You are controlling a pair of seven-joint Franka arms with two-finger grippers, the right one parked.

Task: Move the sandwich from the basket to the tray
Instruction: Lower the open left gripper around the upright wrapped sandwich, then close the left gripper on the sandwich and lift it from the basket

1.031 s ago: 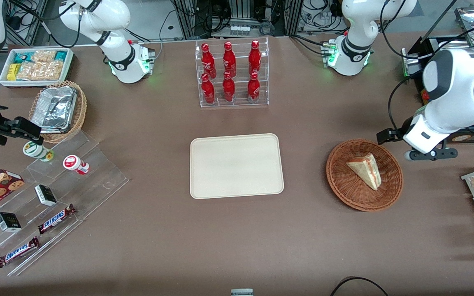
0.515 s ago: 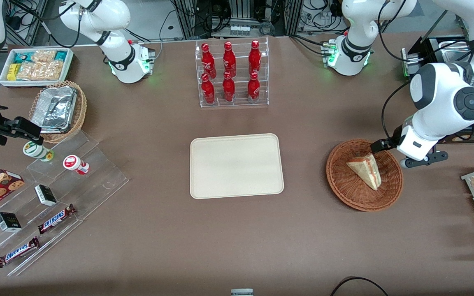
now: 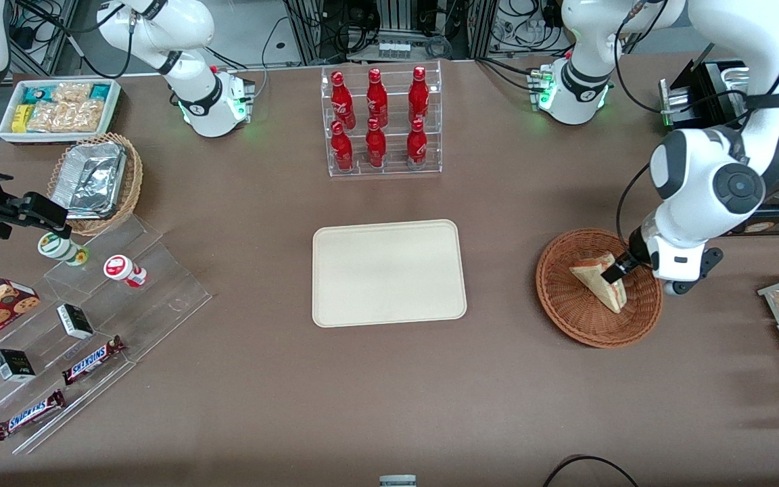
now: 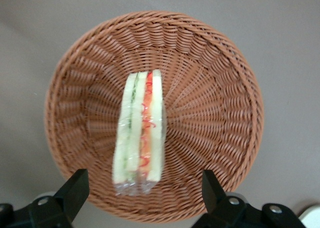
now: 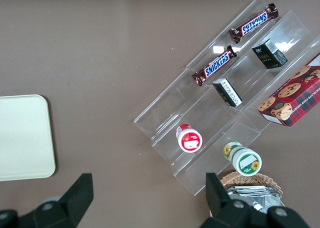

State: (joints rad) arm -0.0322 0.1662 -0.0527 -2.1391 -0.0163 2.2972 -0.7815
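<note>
Wrist view: gripper (image 4: 140, 198) (fingers spread, apparently touching nothing) above sandwich (image 4: 139, 138) in basket (image 4: 210, 88).

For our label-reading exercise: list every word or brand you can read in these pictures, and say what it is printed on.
"SNICKERS": two chocolate bars on the clear stepped stand.
Red bottles, cookie box, small dark boxes and two small tubs: print too small to read.
Sandwich, basket, tray: none.
The gripper hovers open over the sandwich.

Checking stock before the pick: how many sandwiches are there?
1: the sandwich lies in the basket, under the open pincer. None visible elsewhere.
</note>
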